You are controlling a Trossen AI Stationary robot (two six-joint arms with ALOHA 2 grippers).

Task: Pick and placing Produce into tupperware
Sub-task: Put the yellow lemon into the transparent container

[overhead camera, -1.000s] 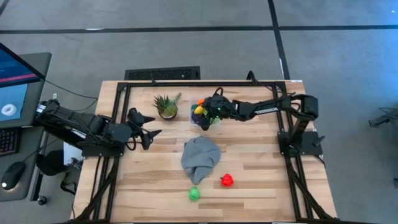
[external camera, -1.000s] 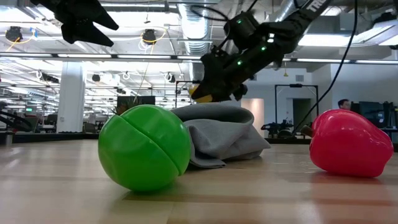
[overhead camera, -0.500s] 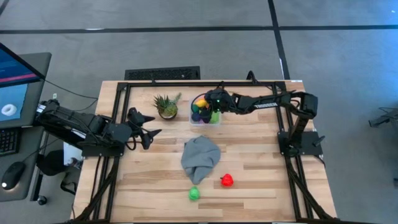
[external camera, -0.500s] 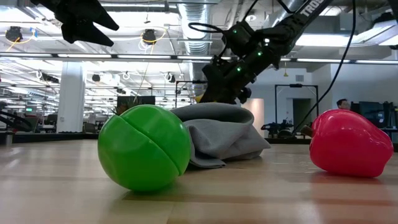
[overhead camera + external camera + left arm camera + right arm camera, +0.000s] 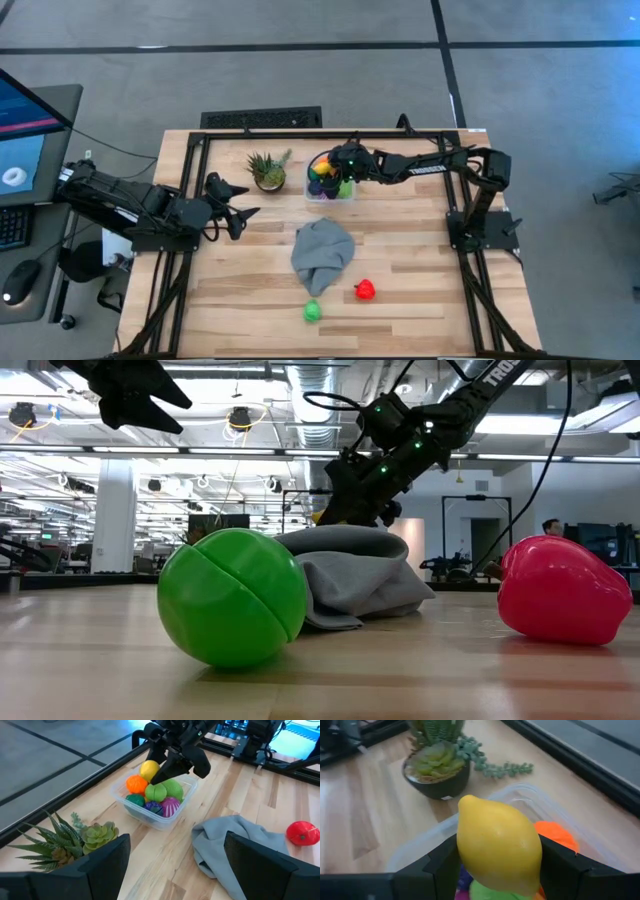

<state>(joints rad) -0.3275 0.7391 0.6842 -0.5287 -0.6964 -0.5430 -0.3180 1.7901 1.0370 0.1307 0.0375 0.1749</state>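
Right tool (image 5: 333,180) clamps yellow lemon (image 5: 498,851) above tupperware (image 5: 161,820) — left tool (image 5: 243,213) spread wide, empty, well apart.

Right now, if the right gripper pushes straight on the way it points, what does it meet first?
The right gripper, shut on the yellow lemon, points down into the tupperware. Probably the lemon would land first on the produce piled inside, likely the green piece; depth is uncertain.

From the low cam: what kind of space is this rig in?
Probably an open-plan robotics lab or workshop: exposed ceiling ducts and strip lights, more metal rigs behind, and a monitor beside the wooden table.
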